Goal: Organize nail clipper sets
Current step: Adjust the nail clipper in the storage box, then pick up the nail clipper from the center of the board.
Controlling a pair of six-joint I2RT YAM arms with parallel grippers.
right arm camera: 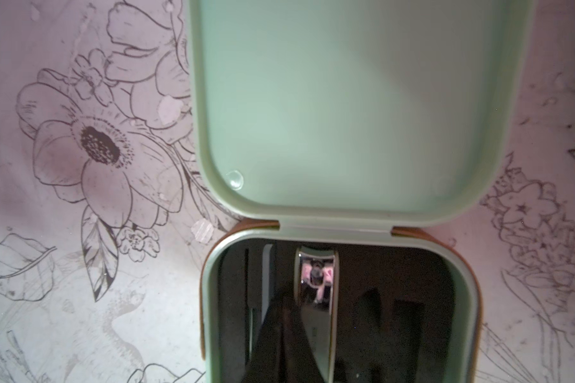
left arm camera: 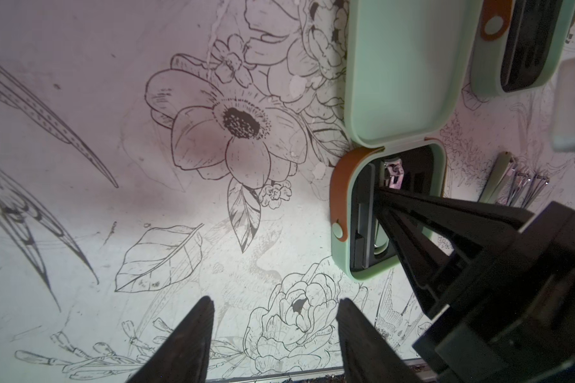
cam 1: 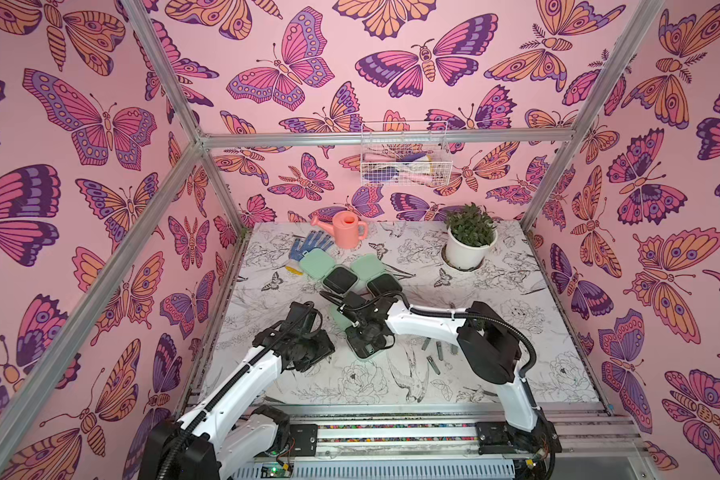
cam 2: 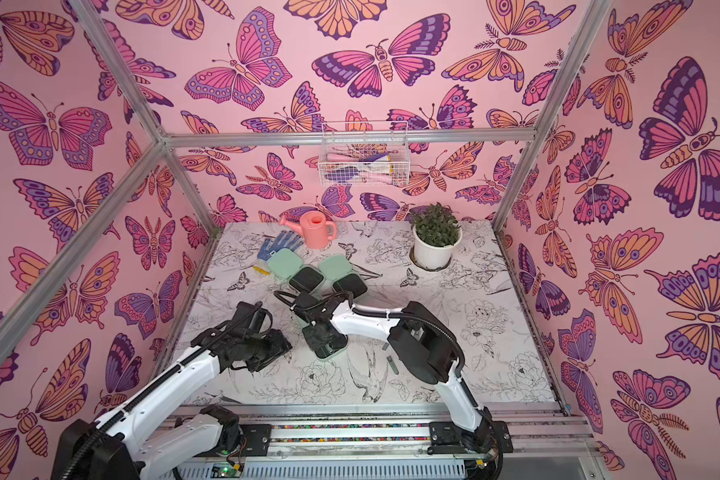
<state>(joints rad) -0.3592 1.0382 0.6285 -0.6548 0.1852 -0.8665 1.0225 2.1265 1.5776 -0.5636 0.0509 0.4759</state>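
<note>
Nothing legible anywhere: no text, label, brand, number or sign on the open mint-green case [right arm camera: 346,99], on the watering can [cam 1: 347,230] at 12 o'clock of the table [cam 1: 537,299], or elsewhere. Any fine print too small to tell.

Two white arms [cam 1: 425,322] with black joints, ribbed black cables.

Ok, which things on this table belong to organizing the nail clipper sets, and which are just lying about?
Part of the job: near open case, clipper in its tray, back-left open case, back-right open case, loose clippers.

Just lying about: blue dotted glove, pink watering can, potted plant, hanging wire basket.
</note>
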